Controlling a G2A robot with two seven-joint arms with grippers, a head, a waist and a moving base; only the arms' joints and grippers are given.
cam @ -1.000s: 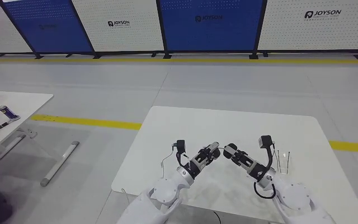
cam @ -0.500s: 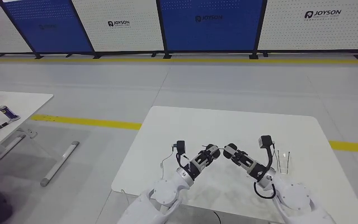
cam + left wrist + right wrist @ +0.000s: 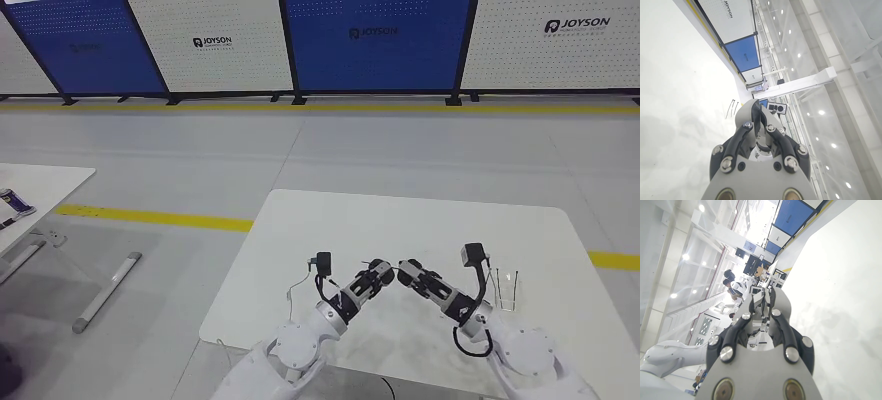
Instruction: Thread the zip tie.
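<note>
My left gripper and right gripper meet tip to tip well above the white table, near its front middle. The left gripper has its black pads pressed together. The fingers of the right gripper are partly open, with the other gripper's tip right beyond them. Between the two tips a thin dark zip tie is barely visible, and most of it is hidden by the fingers.
Several spare black zip ties lie on the table near its right front, beside the right arm. A second white table stands off to the left across the floor.
The two gripper tips have drawn slightly closer together. The small arc of zip tie seen between them earlier is shorter now.
</note>
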